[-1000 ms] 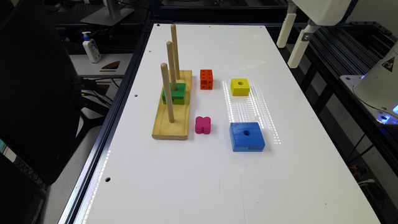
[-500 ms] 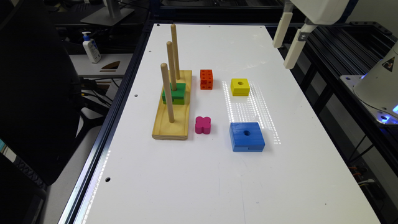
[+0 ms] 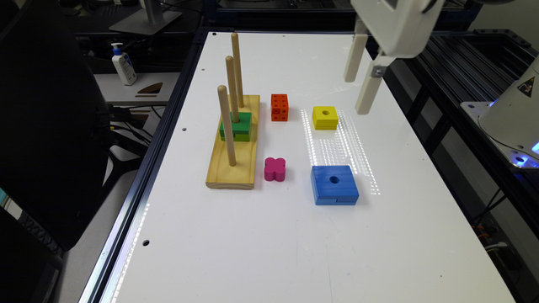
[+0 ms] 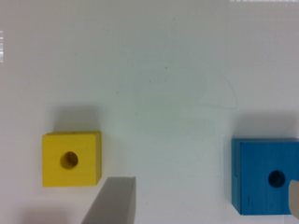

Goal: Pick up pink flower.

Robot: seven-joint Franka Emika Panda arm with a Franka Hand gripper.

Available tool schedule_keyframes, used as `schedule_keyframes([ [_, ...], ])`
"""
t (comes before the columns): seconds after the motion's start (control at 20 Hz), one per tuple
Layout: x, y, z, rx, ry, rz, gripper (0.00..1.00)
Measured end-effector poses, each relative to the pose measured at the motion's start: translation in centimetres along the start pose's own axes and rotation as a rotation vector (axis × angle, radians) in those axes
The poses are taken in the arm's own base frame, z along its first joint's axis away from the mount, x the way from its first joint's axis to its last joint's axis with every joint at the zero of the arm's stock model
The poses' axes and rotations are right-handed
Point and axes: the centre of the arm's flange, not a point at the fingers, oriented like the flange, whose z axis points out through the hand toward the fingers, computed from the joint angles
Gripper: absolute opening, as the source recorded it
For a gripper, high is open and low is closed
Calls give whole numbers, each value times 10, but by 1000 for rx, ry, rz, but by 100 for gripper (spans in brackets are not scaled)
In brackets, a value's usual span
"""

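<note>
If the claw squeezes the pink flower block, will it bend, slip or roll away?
The pink flower block looks solid and stiff, so it probably will not bend. It sits flat and low on the table, so rolling or tipping seems unlikely. Its rounded lobes could let flat fingers slip slightly.

white table [image 3: 294, 252], wooden peg base [image 3: 233, 162], pink flower [image 3: 275, 169], blue block [image 3: 334, 185], yellow block [image 3: 325, 117], orange cube [image 3: 279, 107]

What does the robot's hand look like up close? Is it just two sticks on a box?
Pretty much. The gripper is a boxy white housing with two long, flat, cream-coloured fingers hanging from it, one with a small grey metal bracket where it joins. To the exterior view's right sits the arm's rounded white base, carrying a yellow triangular warning sticker and a blue glowing light.
</note>
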Motion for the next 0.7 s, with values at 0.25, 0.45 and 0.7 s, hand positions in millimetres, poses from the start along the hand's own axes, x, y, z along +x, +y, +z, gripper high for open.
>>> schedule_keyframes([
  [0.25, -2, -15, -3, 8, 5, -2, 100],
  [0.45, -9, -37, -5, 16, 9, -1, 100],
  [0.7, -2, -54, -1, 20, 1, 0, 100],
])
